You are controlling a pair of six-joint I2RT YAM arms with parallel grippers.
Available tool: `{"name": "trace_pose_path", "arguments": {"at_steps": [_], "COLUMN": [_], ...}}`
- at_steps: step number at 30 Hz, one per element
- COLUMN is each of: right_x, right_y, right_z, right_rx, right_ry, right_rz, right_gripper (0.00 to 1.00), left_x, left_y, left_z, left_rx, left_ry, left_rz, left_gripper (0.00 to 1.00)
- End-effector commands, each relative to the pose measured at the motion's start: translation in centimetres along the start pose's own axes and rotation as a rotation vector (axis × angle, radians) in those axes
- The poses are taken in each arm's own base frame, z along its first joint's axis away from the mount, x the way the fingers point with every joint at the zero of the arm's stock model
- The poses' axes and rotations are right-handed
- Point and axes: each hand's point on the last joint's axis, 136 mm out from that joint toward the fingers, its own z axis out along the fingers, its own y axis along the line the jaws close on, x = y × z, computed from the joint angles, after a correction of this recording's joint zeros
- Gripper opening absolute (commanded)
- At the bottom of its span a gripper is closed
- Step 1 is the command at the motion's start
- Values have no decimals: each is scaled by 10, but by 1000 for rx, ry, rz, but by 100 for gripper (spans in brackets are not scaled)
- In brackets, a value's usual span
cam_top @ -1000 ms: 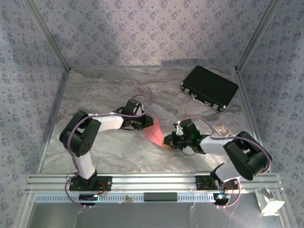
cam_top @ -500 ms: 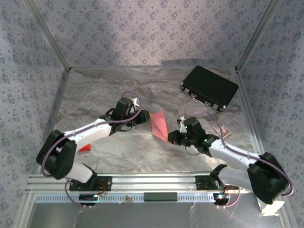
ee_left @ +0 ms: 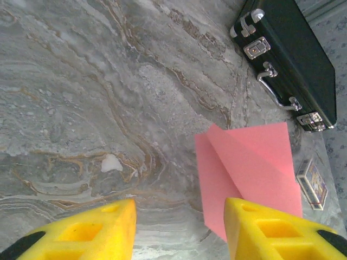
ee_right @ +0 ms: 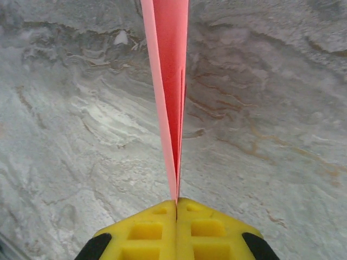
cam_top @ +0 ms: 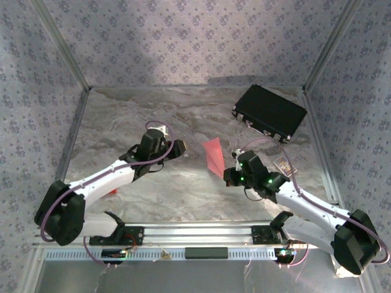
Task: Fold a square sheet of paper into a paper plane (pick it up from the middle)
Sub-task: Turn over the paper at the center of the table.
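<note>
Seen from above, the right gripper (cam_top: 227, 177) sits just right of the middle of the frame. It is clenched on the narrow near end of the sheet of paper (cam_top: 214, 154), a salmon-pink piece already creased, widening as it runs up the picture away from the fingers. The right wrist view shows this plainly: the two yellow fingers (ee_right: 146, 230) are pressed together at the bottom edge, with the paper (ee_right: 171, 81) pinched between them and rising edge-on to the top of the frame, its layers slightly splayed. The left gripper (cam_top: 178, 146) is left of centre, near the paper but clear of it. In its own camera the yellow fingers (ee_left: 97, 233) stand apart at the bottom with bare marble table (ee_left: 81, 81) between them and nothing held, and the pink sheet (ee_left: 249, 162) lies ahead at centre right. A black case (cam_top: 270, 113) rests in the upper right of the overhead view. A small printed box (cam_top: 283, 164) lies just right of the right arm's wrist, and a small red block (cam_top: 110, 191) peeks out by the left arm at lower left.
</note>
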Motion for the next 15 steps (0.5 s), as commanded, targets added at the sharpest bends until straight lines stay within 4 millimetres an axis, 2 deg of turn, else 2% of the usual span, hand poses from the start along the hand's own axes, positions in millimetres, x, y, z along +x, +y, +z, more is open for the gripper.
{"name": "trace_pose_path", "arguments": {"at_steps": [1, 10, 15], "right_x": [-10, -18, -19], "right_y": [-9, -36, -53], "right_z": [-13, -39, -62], "right_rx": [104, 427, 664], "right_ry": [-33, -73, -104], "right_rz": [-62, -229, -317], "right_gripper": [1, 1, 1], "left_x": [-5, -7, -7], "left_y": [6, 18, 20], "left_z": [-8, -17, -17], "left_rx": [-16, -57, -64], "left_ry": [-45, -81, -81], "left_rz": [20, 11, -1], "left_gripper": [47, 58, 60]}}
